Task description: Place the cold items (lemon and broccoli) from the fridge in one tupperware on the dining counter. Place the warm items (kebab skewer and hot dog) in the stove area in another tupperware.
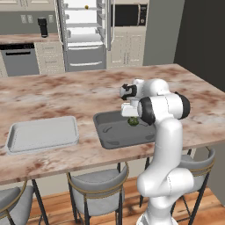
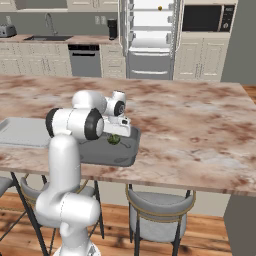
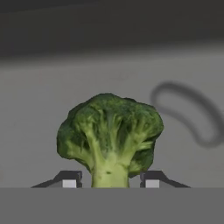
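Note:
The broccoli [image 3: 109,131], a dark green floret with a pale stem, sits in the dark grey tupperware [image 1: 110,132] on the dining counter [image 1: 66,94]. My gripper [image 3: 109,181] hangs just over it, and its two fingertips [image 3: 70,179] stand a little apart from the stem on either side, open. In the base views the broccoli [image 1: 132,121] [image 2: 114,139] lies near the container's middle, under the gripper [image 1: 131,113] [image 2: 119,131]. The lemon [image 1: 86,7] [image 2: 159,8] is a small orange dot on an upper shelf of the open fridge [image 1: 83,39] [image 2: 150,40].
The light grey tupperware tray [image 1: 41,134] [image 2: 22,132] lies to the left of the dark tupperware [image 2: 100,152]. Grey-seated stools [image 1: 99,184] [image 2: 160,210] stand under the counter's near edge. A dishwasher [image 1: 19,59] and a microwave [image 2: 202,17] line the back wall.

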